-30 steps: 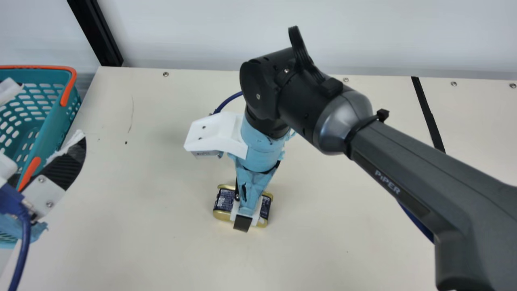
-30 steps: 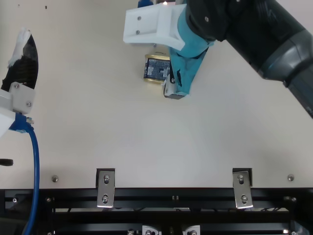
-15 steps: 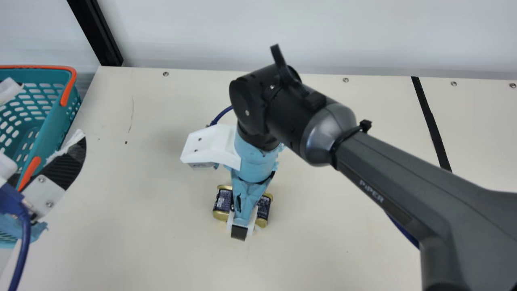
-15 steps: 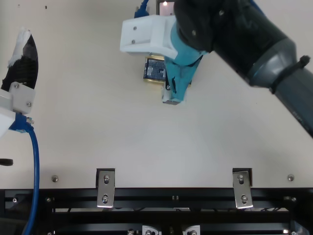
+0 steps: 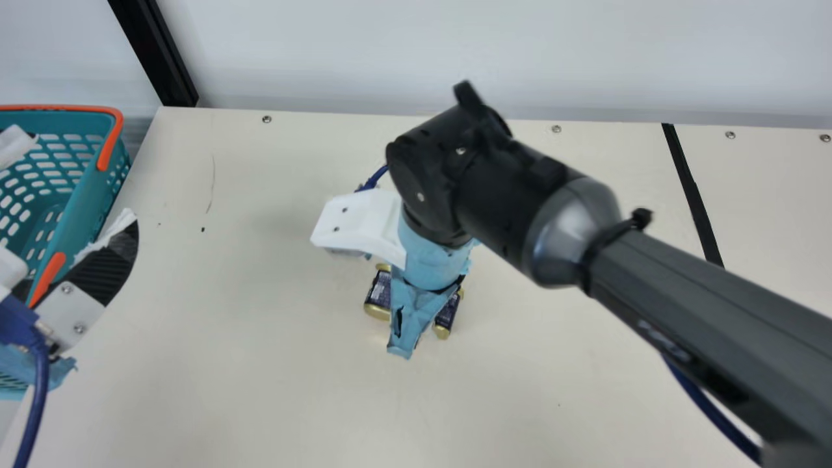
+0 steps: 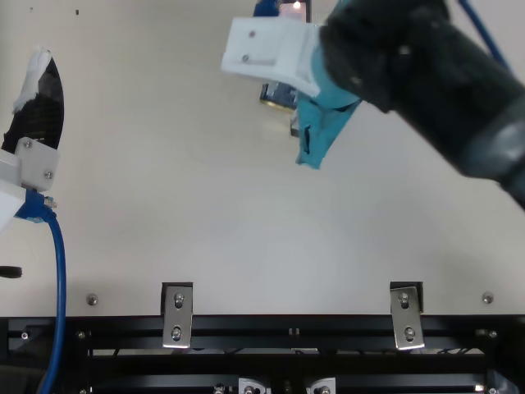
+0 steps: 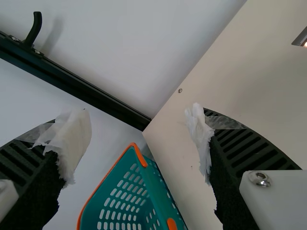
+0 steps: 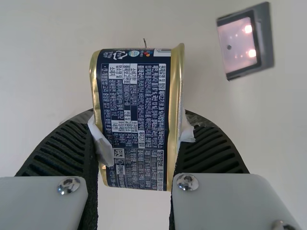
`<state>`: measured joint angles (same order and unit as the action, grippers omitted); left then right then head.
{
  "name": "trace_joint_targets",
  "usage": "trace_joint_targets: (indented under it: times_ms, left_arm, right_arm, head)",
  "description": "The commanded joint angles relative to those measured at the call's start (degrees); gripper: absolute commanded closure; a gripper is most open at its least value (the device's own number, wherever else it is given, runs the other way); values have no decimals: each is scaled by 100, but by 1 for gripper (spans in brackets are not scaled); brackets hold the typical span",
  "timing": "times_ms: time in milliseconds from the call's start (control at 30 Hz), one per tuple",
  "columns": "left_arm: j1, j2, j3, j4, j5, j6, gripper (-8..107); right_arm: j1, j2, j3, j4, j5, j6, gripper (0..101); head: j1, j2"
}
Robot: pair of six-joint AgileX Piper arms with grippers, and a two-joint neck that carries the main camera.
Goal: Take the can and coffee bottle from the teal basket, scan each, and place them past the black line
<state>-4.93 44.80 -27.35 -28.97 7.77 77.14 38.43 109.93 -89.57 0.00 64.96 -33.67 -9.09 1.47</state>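
Can: the can [image 8: 134,158] is pinched in the right claw [image 8: 140,120], its label facing that wrist's camera and its gold rims turned toward the two ribbed fingers [image 8: 206,148]. It looks raised off the bench [image 5: 279,403], though how high is hard to judge.

Right claw: closed on the can, one finger against each rimmed end. The hold appears even, but the rims are narrow and smooth, so a knock could let the can swivel.

What changed: a half second ago the can lay in the same spot as in the first frames, with the claw placed over it. Now the can has shifted toward the robot's right and the far side, and sits more aslant in the main view.

What it means: the pick-up seems to have worked and the carry to have begun. Whether the can has been scanned cannot be told.

Scanner: a dark box with a lit window [image 8: 238,44], presumably the scanner, near the can. If the scan is still owed, the label should be turned to that window.

Black line: the strip [image 5: 692,188] lies well apart, to the robot's right; the can is short of it.

Left claw: spread, holding nothing [image 7: 139,120], close by the basket.

Teal basket: at the robot's left [image 5: 84,201], at the bench's edge.
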Motion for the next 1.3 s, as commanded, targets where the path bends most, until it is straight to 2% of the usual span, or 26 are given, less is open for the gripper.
trace_joint_targets:
  times_ms: [0,233,500,867,1100,1267]
  left_arm:
    - [0,0,0,0,0,0,9]
    - [0,0,0,0,0,0,9]
    - [0,0,0,0,0,0,9]
    - [0,0,0,0,0,0,9]
    - [0,0,0,0,0,0,9]
    - [0,0,0,0,0,0,9]
  right_arm:
    - [-80,-292,92,92,50,94,101]
    - [-451,-935,493,319,74,348,101]
    - [-1050,-1639,1175,399,-24,570,101]
    - [-2179,-2777,2349,324,-88,660,101]
    - [-3124,-3540,2982,197,58,519,101]
    - [-4013,-4068,3353,181,224,229,101]
  head:
    - [-14,-20]
    - [-14,-20]
    - [-9,-109]
    - [-3,-1316]
    - [-129,-2162]
    - [-230,-2659]
